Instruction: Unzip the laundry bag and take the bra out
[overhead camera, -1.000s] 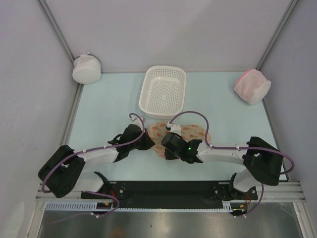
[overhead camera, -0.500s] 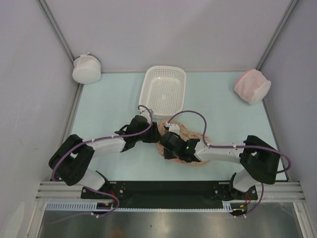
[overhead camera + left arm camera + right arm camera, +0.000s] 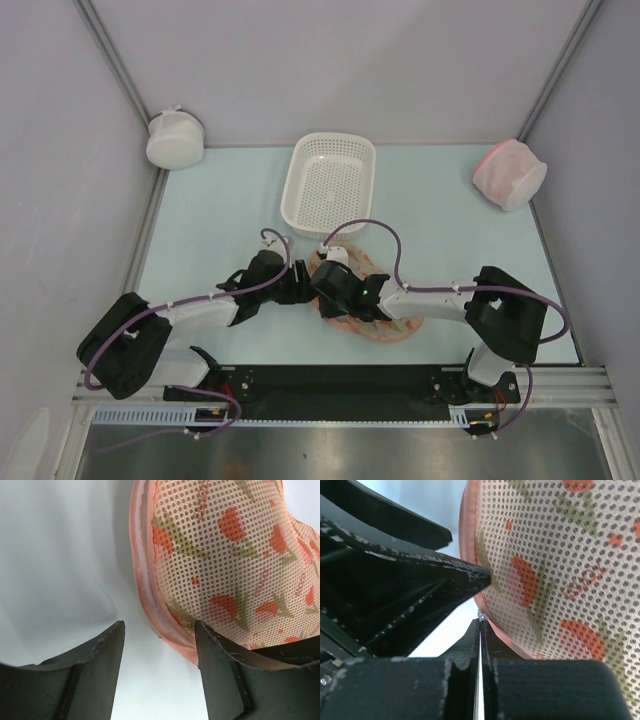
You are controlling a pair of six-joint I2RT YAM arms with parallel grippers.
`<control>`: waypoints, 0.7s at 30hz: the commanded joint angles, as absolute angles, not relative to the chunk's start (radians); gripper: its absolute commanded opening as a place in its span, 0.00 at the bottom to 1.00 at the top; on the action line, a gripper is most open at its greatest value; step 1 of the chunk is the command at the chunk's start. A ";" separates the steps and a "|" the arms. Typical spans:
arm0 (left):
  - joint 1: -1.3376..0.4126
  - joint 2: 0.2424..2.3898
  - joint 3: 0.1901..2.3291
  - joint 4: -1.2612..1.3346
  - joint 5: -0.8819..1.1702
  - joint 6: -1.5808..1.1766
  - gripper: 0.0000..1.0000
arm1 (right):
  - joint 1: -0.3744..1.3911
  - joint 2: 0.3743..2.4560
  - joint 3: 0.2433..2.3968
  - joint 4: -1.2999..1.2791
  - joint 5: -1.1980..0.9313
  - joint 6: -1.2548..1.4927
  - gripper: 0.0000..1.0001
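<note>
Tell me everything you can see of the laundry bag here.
The laundry bag is beige perforated mesh printed with orange-red and green motifs, edged in pink. It lies on the table, slightly puffed, mostly hidden under the right arm from above. The right gripper pinches its pink edge; the open left gripper has one finger against it.

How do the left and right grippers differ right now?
The left gripper has open jaws holding nothing; the right gripper has its jaws shut on the pink edging of the laundry bag. In the top view the left gripper lies beside the bag, the right gripper over it. Both work at the bag's same end.
</note>
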State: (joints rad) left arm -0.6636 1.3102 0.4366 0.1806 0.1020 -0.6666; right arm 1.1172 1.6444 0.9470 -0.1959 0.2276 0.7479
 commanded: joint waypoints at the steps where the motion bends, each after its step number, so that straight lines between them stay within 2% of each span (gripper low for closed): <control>1: -0.669 1.301 0.428 0.261 0.136 -0.721 0.62 | 1.118 1.666 1.003 -0.146 0.212 0.719 0.00; 3: -0.672 1.319 0.434 0.275 0.147 -0.722 0.60 | 1.117 1.670 1.008 -0.144 0.209 0.718 0.00; 5: -0.673 1.341 0.446 0.284 0.149 -0.724 0.50 | 1.117 1.671 1.012 -0.143 0.209 0.715 0.00; 6: -0.673 1.345 0.449 0.285 0.152 -0.724 0.43 | 1.117 1.674 1.012 -0.143 0.207 0.715 0.00; 7: -0.673 1.351 0.452 0.285 0.150 -0.726 0.33 | 1.117 1.672 1.011 -0.144 0.207 0.716 0.00; 9: -0.673 1.362 0.457 0.285 0.150 -0.729 0.23 | 1.117 1.675 1.011 -0.144 0.207 0.716 0.00; 10: -0.673 1.364 0.459 0.285 0.152 -0.730 0.13 | 1.117 1.675 1.011 -0.146 0.207 0.715 0.00; 13: -0.673 1.359 0.462 0.273 0.140 -0.730 0.00 | 1.115 1.674 1.008 -0.152 0.206 0.715 0.00; 21: -0.673 1.353 0.472 0.265 0.133 -0.724 0.00 | 1.115 1.671 0.997 -0.153 0.207 0.719 0.00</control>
